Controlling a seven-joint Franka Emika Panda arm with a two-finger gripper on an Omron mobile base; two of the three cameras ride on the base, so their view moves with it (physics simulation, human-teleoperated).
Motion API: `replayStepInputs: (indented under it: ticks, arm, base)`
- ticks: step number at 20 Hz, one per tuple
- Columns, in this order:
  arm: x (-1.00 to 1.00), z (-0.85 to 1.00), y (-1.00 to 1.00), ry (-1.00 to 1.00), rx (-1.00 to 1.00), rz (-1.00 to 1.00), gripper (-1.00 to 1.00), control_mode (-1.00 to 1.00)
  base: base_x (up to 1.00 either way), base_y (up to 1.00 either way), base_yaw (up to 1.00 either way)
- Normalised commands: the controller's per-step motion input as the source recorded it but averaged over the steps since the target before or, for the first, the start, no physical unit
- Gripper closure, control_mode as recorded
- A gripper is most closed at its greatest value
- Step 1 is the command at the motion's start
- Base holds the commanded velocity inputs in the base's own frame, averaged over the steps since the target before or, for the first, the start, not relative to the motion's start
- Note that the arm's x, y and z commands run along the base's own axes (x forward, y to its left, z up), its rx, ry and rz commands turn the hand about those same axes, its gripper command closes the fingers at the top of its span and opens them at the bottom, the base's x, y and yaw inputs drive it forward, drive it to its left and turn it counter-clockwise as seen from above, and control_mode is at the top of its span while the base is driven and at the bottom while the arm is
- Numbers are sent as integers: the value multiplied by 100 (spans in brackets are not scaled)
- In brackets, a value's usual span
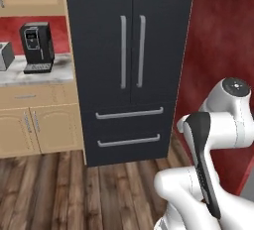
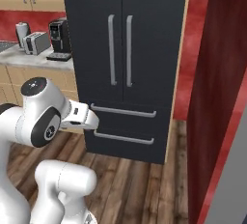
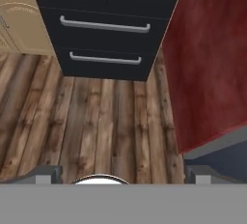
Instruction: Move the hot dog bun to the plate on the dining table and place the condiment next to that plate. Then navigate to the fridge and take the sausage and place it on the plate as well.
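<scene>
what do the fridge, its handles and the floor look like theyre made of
The fridge looks like matte black painted metal: flat, dark, no glare. Its handles seem brushed steel, pale silvery bars with soft highlights. The floor looks like wood planks, brown with visible grain and knots, possibly laminate. All of it is rendered, so these are looks only.

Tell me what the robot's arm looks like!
The arm is glossy white, built from fat rounded tube sections. Its joints have dark grey or black parts: round caps like big buttons and a long black strip down one section. The gripper has two small grey finger tips. No cables or writing show.
</scene>
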Motion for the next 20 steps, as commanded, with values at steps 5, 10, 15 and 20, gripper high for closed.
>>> replayStepInputs:
  ticks: [5, 10, 15, 20]
  arm:
    - [0, 0, 0, 0, 0, 0, -100, 100]
    - [0, 0, 0, 0, 0, 0, -100, 100]
    - [0, 0, 0, 0, 0, 0, -100, 100]
    - [0, 0, 0, 0, 0, 0, -100, 100]
  base:
    - [0, 16, 4]
    - [2, 18, 1]
    - [40, 24, 0]
    - [75, 5, 0]
